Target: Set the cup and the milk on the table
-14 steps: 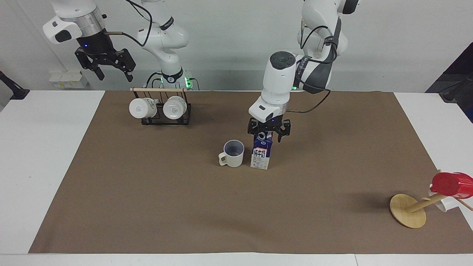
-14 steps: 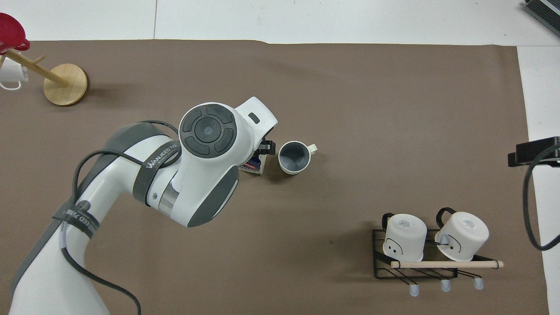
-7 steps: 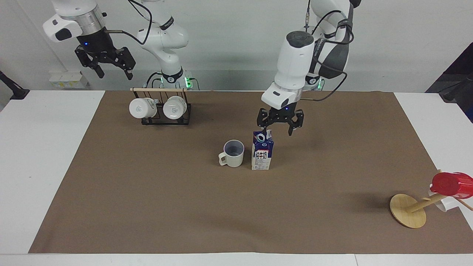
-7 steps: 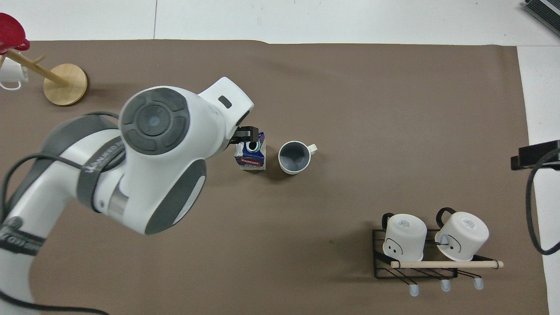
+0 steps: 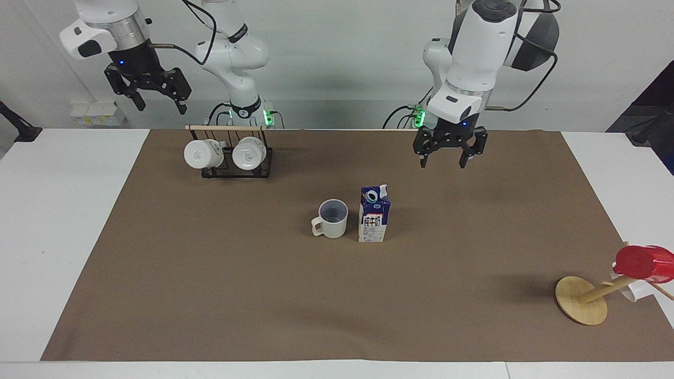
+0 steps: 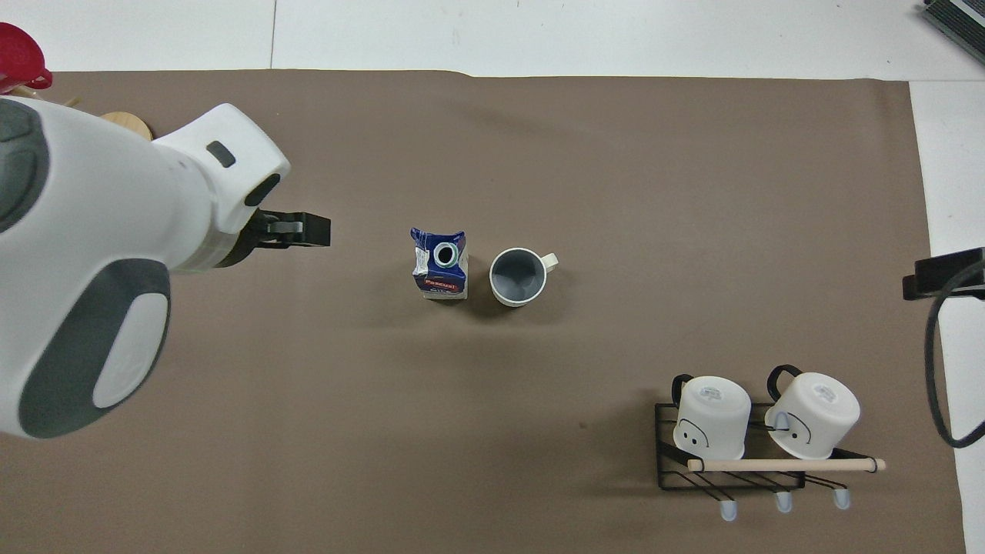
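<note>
The beige-white cup (image 5: pixel 333 218) (image 6: pixel 519 276) with a grey-blue inside stands upright on the brown mat (image 5: pixel 263 295) near the table's middle. The milk carton (image 5: pixel 374 214) (image 6: pixel 440 263) stands upright beside it, toward the left arm's end, close to the cup; I cannot tell if they touch. My left gripper (image 5: pixel 448 158) is open and empty, raised over the mat between the carton and the left arm's base; one finger shows in the overhead view (image 6: pixel 296 229). My right gripper (image 5: pixel 152 101) is open and empty, held high to the side of the mug rack, waiting.
A black wire rack (image 5: pixel 237 166) (image 6: pixel 731 477) with two glossy white mugs stands near the right arm's base. A wooden stand (image 5: pixel 582 300) with a red cup (image 5: pixel 642 262) sits at the mat's corner farthest from the robots, at the left arm's end.
My left gripper has let go of the milk carton, risen and pulled back toward the left arm's base. The carton stays standing beside the cup. The right arm has barely moved.
</note>
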